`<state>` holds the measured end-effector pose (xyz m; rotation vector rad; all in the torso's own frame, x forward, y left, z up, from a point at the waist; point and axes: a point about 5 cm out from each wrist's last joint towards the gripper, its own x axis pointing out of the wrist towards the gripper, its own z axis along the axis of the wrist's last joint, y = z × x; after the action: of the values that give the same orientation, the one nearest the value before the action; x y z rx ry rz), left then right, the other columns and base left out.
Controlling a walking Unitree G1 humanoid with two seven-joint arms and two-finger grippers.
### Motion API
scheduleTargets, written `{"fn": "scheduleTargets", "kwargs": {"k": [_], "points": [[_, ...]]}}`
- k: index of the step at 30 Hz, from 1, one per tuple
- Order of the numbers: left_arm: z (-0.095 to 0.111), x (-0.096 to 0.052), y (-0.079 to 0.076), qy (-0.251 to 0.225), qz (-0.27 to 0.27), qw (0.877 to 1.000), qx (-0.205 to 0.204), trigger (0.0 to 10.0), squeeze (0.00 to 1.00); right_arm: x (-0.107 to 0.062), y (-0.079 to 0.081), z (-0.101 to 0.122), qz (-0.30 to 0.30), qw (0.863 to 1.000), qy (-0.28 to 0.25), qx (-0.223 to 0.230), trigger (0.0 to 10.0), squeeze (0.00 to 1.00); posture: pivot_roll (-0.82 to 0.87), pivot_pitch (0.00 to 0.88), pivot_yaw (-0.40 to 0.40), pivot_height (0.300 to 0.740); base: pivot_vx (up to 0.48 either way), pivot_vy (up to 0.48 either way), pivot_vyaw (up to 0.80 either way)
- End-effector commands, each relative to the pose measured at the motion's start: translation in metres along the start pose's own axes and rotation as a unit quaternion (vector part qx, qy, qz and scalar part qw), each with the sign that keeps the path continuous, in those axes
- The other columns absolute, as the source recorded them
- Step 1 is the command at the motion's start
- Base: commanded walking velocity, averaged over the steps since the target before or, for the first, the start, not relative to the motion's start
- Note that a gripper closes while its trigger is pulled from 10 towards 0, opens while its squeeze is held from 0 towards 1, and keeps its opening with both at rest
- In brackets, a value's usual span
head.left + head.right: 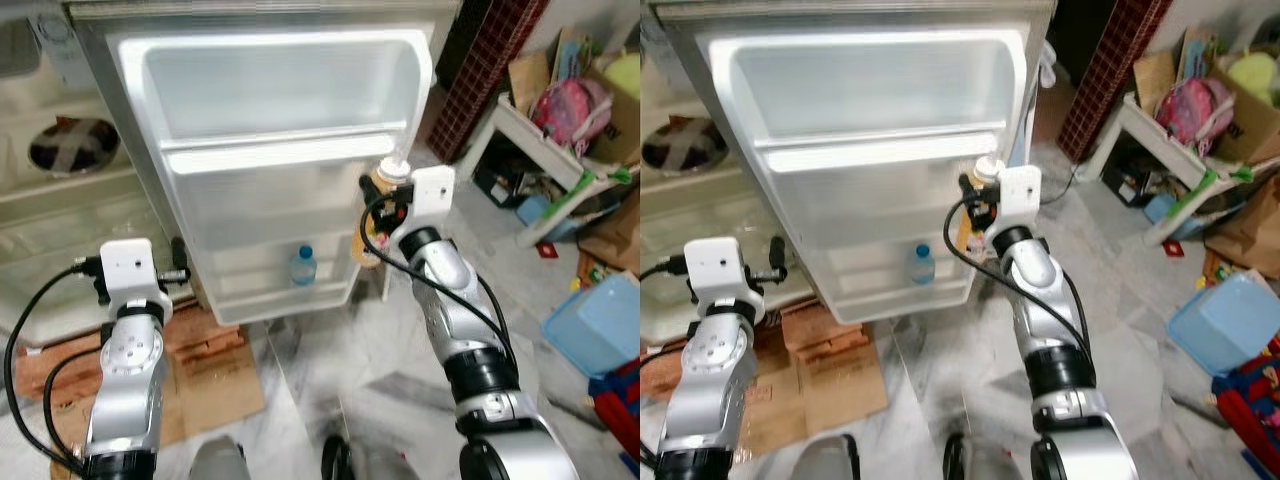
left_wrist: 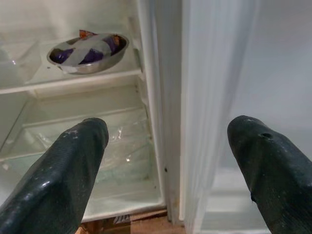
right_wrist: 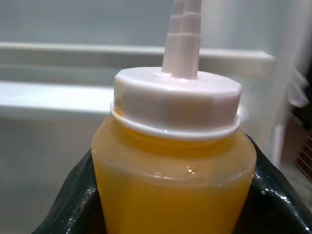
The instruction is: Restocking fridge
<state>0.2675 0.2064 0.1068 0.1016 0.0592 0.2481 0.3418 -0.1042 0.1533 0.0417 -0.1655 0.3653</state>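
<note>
Right wrist view: my right gripper [image 1: 385, 192] clamps the orange bottle [image 3: 175, 161], upright, just off the door's [image 1: 280, 200] outer edge. Left gripper [image 2: 170, 161] gapes wide astride the hinge-side edge. I see open floor [image 1: 330, 370] below.

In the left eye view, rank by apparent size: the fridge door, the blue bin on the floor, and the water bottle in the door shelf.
1. Fridge door
2. Blue bin
3. Water bottle

The gaps look wide, so nearness to the camera should not alter this order.

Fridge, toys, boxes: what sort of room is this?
Probably a lived-in home kitchen or utility corner: an open fridge door, a cluttered white shelf holding a pink backpack, and a marble-patterned floor.
</note>
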Motion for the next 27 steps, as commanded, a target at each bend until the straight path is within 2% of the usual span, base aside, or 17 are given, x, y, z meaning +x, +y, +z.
{"fn": "scheduleTargets", "kwargs": {"k": [1,8,13,18,19,21,22,24,25,27], "points": [[-0.005,-0.002,-0.001,0.009,-0.003,1.0,0.001,10.0,0.0,0.002,0.006,0.009,0.02,1.0,-0.022,-0.001,10.0,0.0,0.06,0.154,-0.082,0.74,0.334,0.0,0.71],[-0.01,-0.007,0.0,0.021,0.0,1.0,0.002,10.0,0.0,-0.003,0.004,0.005,0.017,1.0,-0.015,-0.005,10.0,0.0,0.06,0.151,-0.083,0.74,0.095,0.0,0.58],[-0.011,-0.019,0.001,0.019,-0.001,1.0,0.013,10.0,0.0,-0.016,-0.003,-0.001,0.01,1.0,0.001,-0.007,10.0,0.0,0.06,0.154,-0.083,0.74,0.0,0.0,0.0],[-0.012,-0.041,0.005,0.01,-0.028,0.999,0.033,10.0,0.0,-0.044,-0.013,-0.015,-0.012,0.999,0.037,0.003,10.0,0.0,0.06,0.157,-0.083,0.74,0.0,0.0,0.0],[-0.012,-0.041,0.005,0.01,-0.028,0.999,0.033,10.0,0.0,-0.044,-0.013,-0.015,-0.012,0.999,0.037,0.003,10.0,0.0,0.06,0.157,-0.083,0.74,0.0,0.0,0.0],[-0.021,-0.055,0.01,0.036,-0.033,0.999,0.022,10.0,0.0,-0.061,-0.017,-0.025,-0.018,0.998,0.066,0.002,10.0,0.0,0.06,0.161,-0.081,0.74,0.0,0.0,0.0],[-0.021,-0.055,0.01,0.036,-0.033,0.999,0.022,10.0,0.0,-0.061,-0.017,-0.025,-0.018,0.998,0.066,0.002,10.0,0.0,0.06,0.161,-0.081,0.74,0.0,0.0,0.0],[-0.03,-0.072,0.015,0.056,-0.047,0.997,0.025,10.0,0.0,-0.08,-0.018,-0.041,-0.014,0.993,0.118,-0.005,10.0,0.0,0.06,0.16,-0.082,0.74,0.0,0.0,0.0],[-0.03,-0.072,0.015,0.056,-0.047,0.997,0.025,10.0,0.0,-0.08,-0.018,-0.041,-0.014,0.993,0.118,-0.005,10.0,0.0,0.06,0.16,-0.082,0.74,0.0,0.0,0.0],[-0.038,-0.08,0.021,0.082,-0.033,0.996,0.019,10.0,0.0,-0.09,-0.021,-0.048,-0.025,0.988,0.15,0.022,10.0,0.0,0.06,0.159,-0.084,0.74,0.0,0.0,0.0]]}}
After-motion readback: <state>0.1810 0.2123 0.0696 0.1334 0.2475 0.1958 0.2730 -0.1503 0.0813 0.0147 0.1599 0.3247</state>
